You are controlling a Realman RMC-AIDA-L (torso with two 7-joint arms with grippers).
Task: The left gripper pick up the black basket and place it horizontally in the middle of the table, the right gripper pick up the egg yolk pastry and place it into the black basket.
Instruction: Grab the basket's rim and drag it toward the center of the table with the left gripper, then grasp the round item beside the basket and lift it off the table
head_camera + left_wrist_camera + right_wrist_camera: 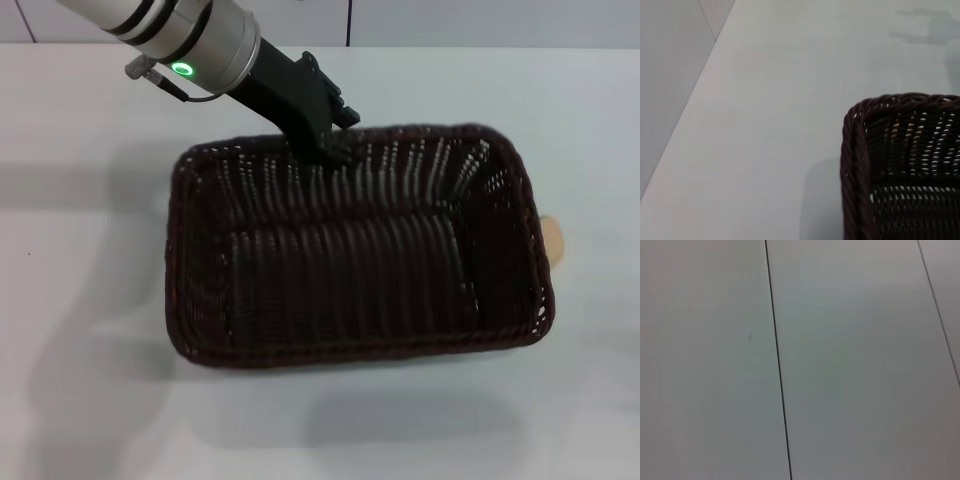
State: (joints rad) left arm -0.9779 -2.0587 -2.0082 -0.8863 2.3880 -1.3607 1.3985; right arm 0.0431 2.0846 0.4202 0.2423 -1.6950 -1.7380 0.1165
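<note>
The left gripper (335, 140) is closed on the far rim of the black basket (355, 250), which lies lengthwise across the table (90, 300). The egg yolk pastry (553, 241) sits just beside the basket's right wall, mostly hidden.

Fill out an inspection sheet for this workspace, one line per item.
Surface: broad plain white table, with soft shadows.
Job's things: large rectangular dark woven wicker basket upright, long side across the table, nothing inside. Small pale tan pastry on the table just outside the basket's right end, mostly hidden by the rim.
Clutter: nothing seen.
Grippers: left gripper's black claw on a silver-grey arm with a green ring light, shut on the basket's far rim. Right gripper not in view.
Cables: a thin dark wire loops at the left arm's wrist.
Surroundings: pale panels with dark seams behind the table.
</note>
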